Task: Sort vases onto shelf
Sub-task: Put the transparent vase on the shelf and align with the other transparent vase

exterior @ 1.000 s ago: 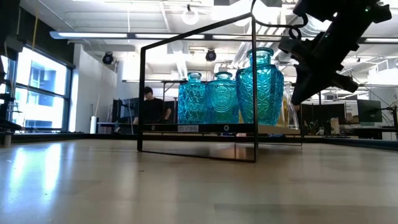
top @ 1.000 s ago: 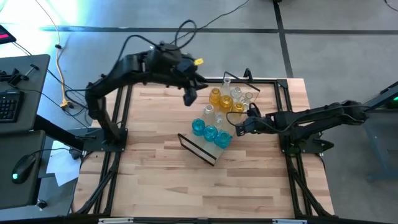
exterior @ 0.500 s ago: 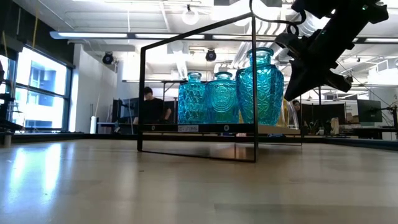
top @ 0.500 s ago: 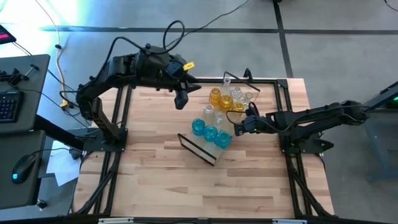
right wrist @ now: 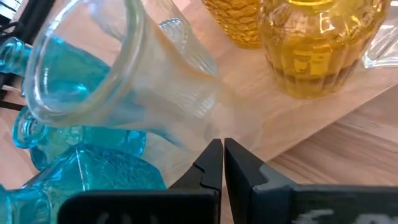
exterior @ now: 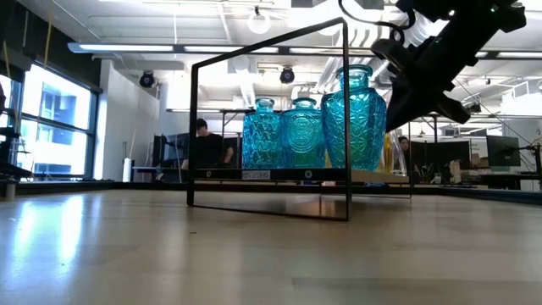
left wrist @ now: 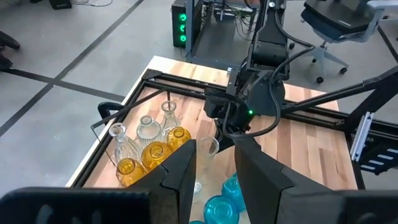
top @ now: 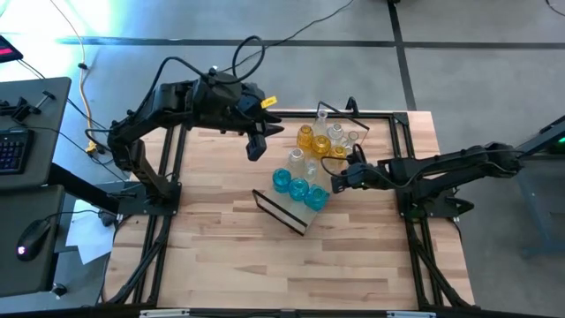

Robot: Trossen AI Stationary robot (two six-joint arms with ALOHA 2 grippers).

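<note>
High view: a wooden table (top: 221, 256) with black rails holds the shelf (top: 294, 215), a light board set diagonally near the middle. On it stand teal vases (top: 298, 188) at the nearer end, clear vases (top: 336, 134) and amber vases (top: 320, 146) toward the far end, packed close together.

Over the table's far left part, the left gripper (top: 256, 146) hangs above the wood, well apart from the shelf. Its fingers (left wrist: 181, 177) stand partly open with nothing between them.

Reaching in from the right, the right gripper (top: 337, 184) sits just beside the teal and amber vases. Its fingers (right wrist: 211, 163) are pressed together and hold nothing; a clear vase (right wrist: 112, 81) stands right in front of them.

Low view: three teal vases (exterior: 306, 129) stand behind the shelf's black wire frame (exterior: 254, 51). A small label on the shelf edge is too small to read. A person (exterior: 203, 144) stands far back in the room.
</note>
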